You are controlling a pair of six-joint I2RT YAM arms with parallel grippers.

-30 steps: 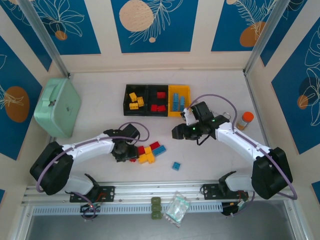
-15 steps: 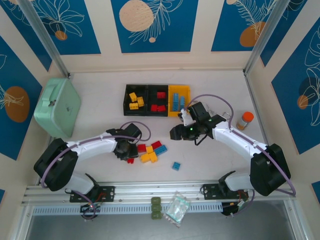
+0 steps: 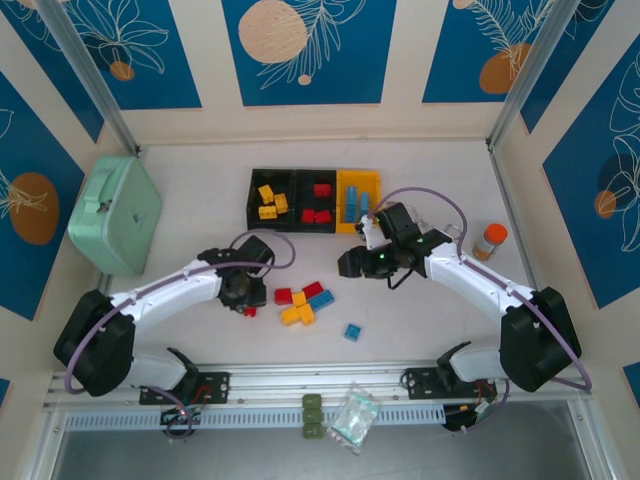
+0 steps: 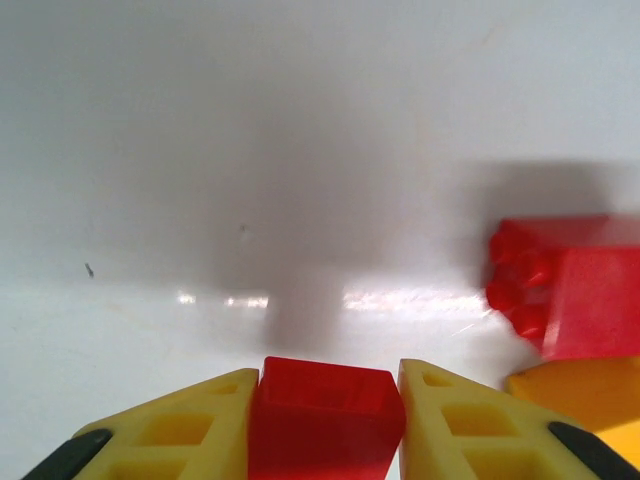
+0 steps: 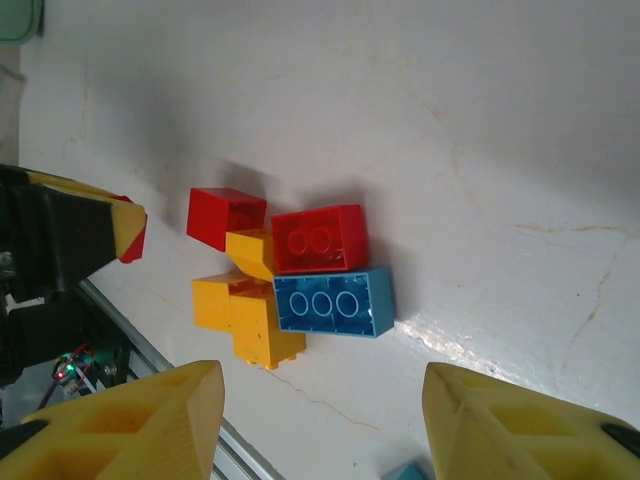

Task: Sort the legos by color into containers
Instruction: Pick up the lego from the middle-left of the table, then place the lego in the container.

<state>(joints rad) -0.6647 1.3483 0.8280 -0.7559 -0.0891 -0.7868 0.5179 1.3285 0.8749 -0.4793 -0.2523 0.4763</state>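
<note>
Red brick (image 4: pixel 322 430) is pinched tight in my left gripper (image 4: pixel 325 385); my right gripper (image 5: pixel 322 385) hangs open and empty over the loose pile (image 5: pixel 290 275) of bricks.

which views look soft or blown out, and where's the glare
Left wrist: the small red plastic brick pinched between the yellow fingers is soft, and glare streaks cross the white table. Right wrist: the blue studded brick is sharp, the near fingers blurred. Top external: even light, sharp.
</note>
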